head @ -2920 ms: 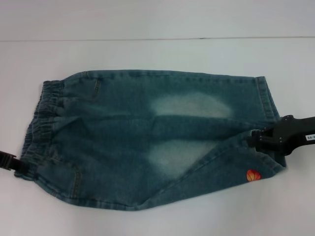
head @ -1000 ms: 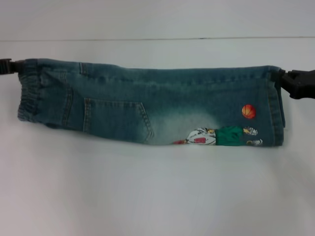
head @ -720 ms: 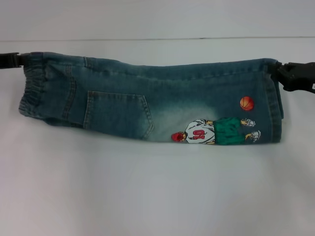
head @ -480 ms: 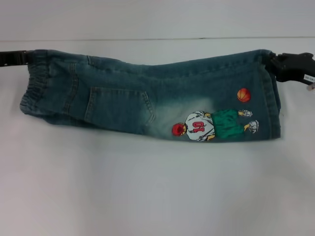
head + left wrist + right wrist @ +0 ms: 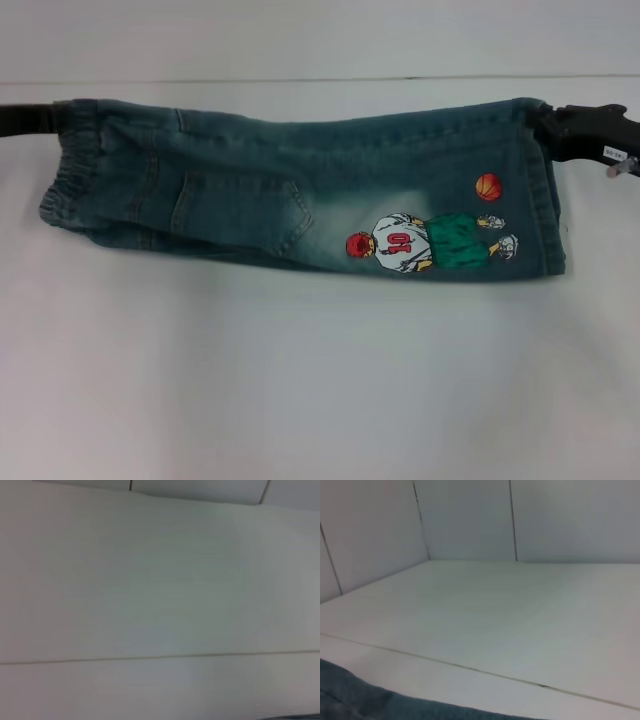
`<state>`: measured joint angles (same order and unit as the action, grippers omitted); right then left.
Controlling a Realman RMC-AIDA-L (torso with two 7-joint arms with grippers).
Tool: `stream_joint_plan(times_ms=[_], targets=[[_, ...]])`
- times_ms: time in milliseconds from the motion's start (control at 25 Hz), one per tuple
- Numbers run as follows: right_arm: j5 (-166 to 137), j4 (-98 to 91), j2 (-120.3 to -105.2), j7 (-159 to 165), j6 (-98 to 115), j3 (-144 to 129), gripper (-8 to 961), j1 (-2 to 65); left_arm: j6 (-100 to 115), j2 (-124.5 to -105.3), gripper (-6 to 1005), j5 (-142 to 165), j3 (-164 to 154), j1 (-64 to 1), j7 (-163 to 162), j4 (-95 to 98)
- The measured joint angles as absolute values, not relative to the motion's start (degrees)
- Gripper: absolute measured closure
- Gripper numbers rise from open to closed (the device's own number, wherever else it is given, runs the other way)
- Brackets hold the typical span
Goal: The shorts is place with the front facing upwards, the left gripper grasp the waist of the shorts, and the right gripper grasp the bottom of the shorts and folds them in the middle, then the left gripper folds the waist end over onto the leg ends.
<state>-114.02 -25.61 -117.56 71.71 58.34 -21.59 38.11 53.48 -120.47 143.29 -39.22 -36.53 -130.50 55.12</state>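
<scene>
Table point(image 5: 320, 380): white, bare surface nearest the camera, with a thin seam line running across beyond the garment.

Shorts point(image 5: 300, 190): teal denim, folded lengthwise into a long band lying across the table from left to right. Near edge sags in a shallow curve; far edge is stretched between the two grippers. Upper face shows a stitched pocket point(image 5: 240, 205), a pale faded area, a cartoon basketball-player patch point(image 5: 425, 243) and a small orange ball patch point(image 5: 488, 186).

Waist point(image 5: 62, 170): gathered elastic band at the left end, wrinkled.

Leg hems point(image 5: 552, 200): straight stitched edges at the right end, just beside the ball patch.

Left gripper point(image 5: 48, 117): black, at the far left corner, closed on the waist's far corner.

Right gripper point(image 5: 548, 128): black, at the far right corner, closed on the far corner of the hems.

Wrist views: left shows white table point(image 5: 150, 605), wall panels and a sliver of denim; right shows table and a strip of denim point(image 5: 380, 705), no fingers seen.
</scene>
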Motion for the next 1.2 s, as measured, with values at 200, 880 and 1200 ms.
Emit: stream_joint_plan(times_ms=[200, 880, 1200], targets=[[-114.0, -24.4, -117.97, 71.6, 54.9, -24.6, 919, 39.1, 51.4, -120.02, 902, 143.3, -42.7, -36.6, -129.8, 52.9], [-114.0, -24.4, -118.85, 76.2, 50.2, -30.3, 635, 39.6, 49.1, -120.51, 648, 143.3, -44.3, -36.5, -129.5, 51.7], [-114.4, -24.4, -117.87, 79.9, 49.3, -32.0, 462, 39.5, 48.6, -120.66, 272, 143.2, -44.4, -36.3, -129.5, 51.8]])
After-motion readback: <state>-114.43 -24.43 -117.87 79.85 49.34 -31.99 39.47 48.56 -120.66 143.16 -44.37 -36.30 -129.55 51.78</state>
